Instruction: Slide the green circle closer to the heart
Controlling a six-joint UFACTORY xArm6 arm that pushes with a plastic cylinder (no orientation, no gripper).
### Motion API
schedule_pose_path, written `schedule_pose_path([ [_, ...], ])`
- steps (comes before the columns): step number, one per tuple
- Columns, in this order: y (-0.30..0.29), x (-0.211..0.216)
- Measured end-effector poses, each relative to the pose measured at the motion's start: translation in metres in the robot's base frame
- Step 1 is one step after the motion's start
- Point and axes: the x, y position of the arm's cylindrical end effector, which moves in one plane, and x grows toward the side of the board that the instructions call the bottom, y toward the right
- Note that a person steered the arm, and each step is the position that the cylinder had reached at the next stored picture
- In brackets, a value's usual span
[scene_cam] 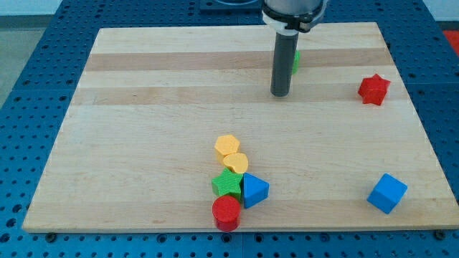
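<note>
The green block point(295, 61), mostly hidden behind my rod, sits near the view's top, right of centre; its shape cannot be made out. My tip point(280, 94) rests on the board just below and left of it. The yellow heart point(236, 163) lies in a cluster near the view's bottom centre, far below the tip.
The cluster also holds a yellow hexagon point(227, 145), a green star point(228, 183), a blue triangle point(254, 190) and a red cylinder point(226, 212) close to the board's bottom edge. A red star point(374, 89) sits at the right. A blue cube point(387, 193) sits at the bottom right.
</note>
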Motion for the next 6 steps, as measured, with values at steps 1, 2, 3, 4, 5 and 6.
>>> schedule_pose_path([
  [1,0.053,-0.028],
  [2,0.055,-0.037],
  [3,0.041,-0.049],
  [4,0.025,-0.08],
  [5,0.038,-0.087],
  [6,0.085,-0.076],
])
